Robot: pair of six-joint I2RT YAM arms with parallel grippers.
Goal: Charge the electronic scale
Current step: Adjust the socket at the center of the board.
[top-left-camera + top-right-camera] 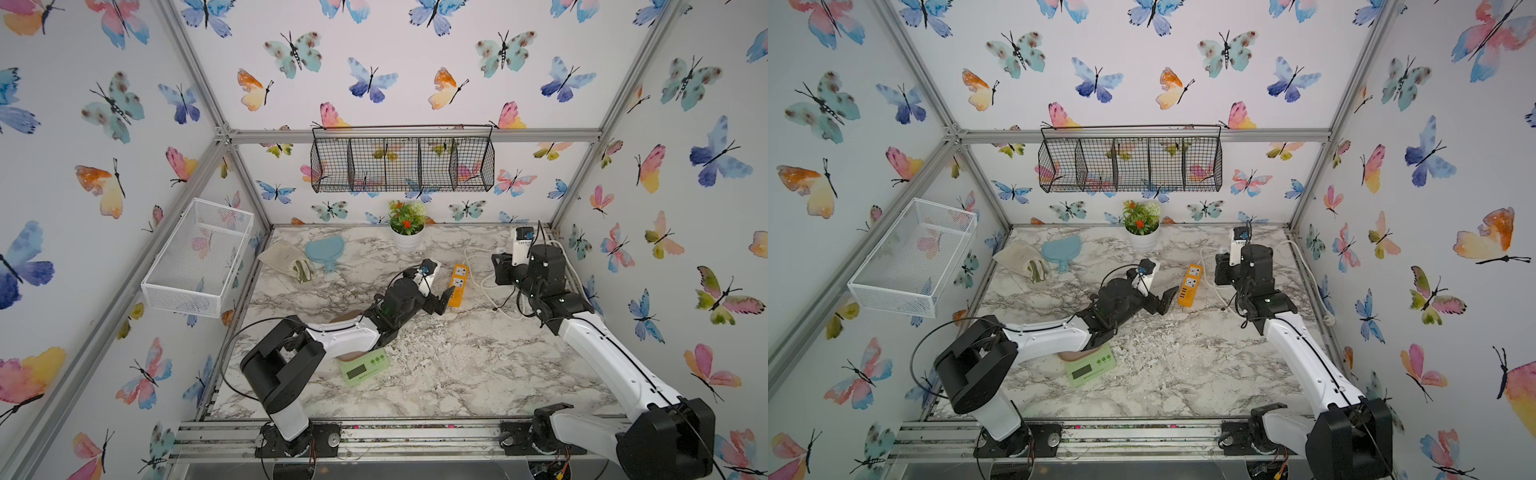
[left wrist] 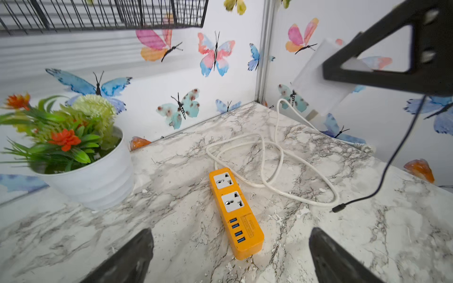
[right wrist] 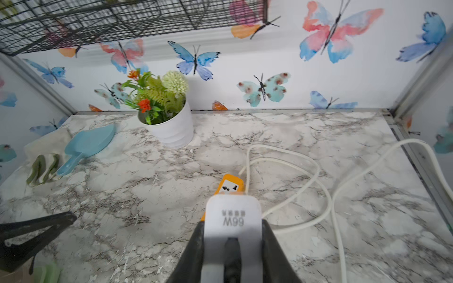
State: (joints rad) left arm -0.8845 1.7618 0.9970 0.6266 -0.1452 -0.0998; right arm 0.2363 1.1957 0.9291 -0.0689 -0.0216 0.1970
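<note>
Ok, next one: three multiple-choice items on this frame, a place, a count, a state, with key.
1. The electronic scale sits: A under the left arm; B in the white basket; C beside the flowerpot.
2. Blue USB ports on the orange power strip: A two; B four; C six.
3. The right fingers are: A open; B shut on the white charger; C shut on the scale.
1A, the forearm crosses over it; 2B, four show in the left wrist view; 3B, the charger sits between them.
</note>
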